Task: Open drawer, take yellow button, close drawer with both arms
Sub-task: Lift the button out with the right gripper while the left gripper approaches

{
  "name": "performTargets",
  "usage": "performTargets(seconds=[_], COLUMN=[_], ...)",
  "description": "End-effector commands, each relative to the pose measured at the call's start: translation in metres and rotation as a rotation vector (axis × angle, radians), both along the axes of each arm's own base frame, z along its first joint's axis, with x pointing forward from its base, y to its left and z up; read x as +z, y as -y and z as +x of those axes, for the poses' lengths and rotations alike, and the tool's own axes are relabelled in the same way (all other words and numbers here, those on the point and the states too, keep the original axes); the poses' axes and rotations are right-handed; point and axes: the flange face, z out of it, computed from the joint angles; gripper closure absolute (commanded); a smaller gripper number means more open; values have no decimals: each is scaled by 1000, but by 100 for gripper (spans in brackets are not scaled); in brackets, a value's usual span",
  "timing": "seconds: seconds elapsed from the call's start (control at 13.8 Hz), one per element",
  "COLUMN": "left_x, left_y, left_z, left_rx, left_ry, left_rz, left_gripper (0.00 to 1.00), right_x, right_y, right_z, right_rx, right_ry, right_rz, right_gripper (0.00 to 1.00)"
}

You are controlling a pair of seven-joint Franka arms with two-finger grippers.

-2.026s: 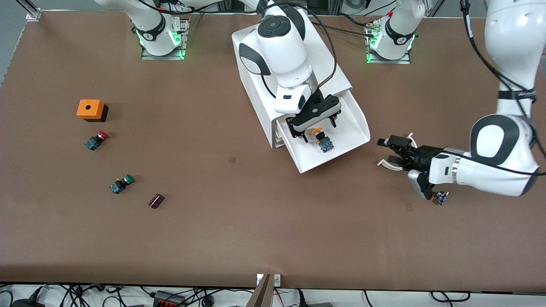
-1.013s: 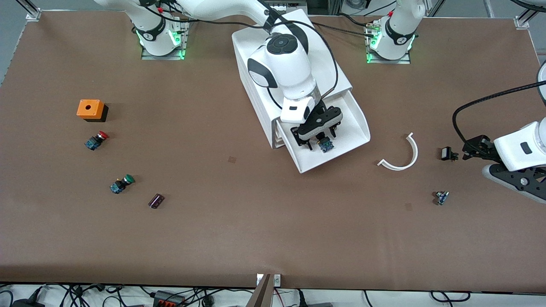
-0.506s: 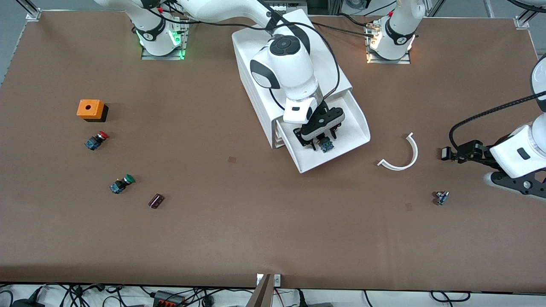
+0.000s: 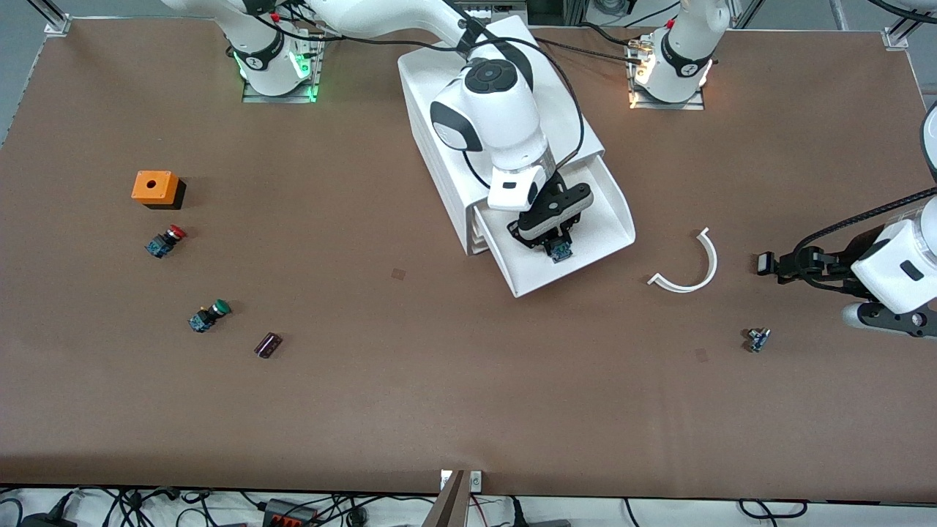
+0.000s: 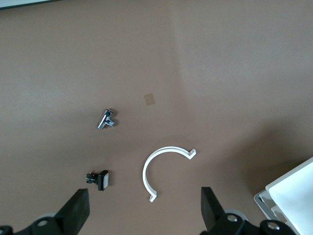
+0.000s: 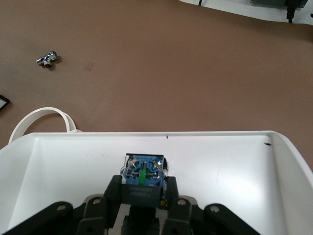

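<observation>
Fingers (image 6: 112,193) around yellow button (image 6: 143,176) in drawer (image 6: 234,161)

Bright, even overhead light; soft shadows, sharp focus throughout.

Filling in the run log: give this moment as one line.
drawer: open | button: in drawer, gripped | right gripper: shut on button | left gripper: open, over table near white arc, waiting
</observation>
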Motion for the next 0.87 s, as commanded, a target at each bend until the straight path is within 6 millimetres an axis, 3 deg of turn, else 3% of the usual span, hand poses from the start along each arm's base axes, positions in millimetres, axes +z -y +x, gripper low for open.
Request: performTargets(seconds=[0.0, 0.14, 0.36, 0.58, 0.8], left_x=[3, 4, 3, 5, 4], left_y=[1, 1, 3, 3, 4], left_z=[0, 0, 0, 0, 0], left_rx=[13, 13, 25, 39, 37], left_ry=[-4, -2, -4, -1, -4], left_rz=[-15, -15, -17, -16, -16], left_gripper=[0, 0, 0, 0, 0], right_x=[3, 5, 11, 57, 94], right_y=[-6, -4, 3, 5, 32], right_z=[0, 2, 8, 12, 31], right_rx=[-4, -7, -24, -40, -86], right_ry=[26, 27, 44, 45, 26], right_rz=[1, -3, -40, -54, -40], right_gripper=[80, 92, 98, 100, 100])
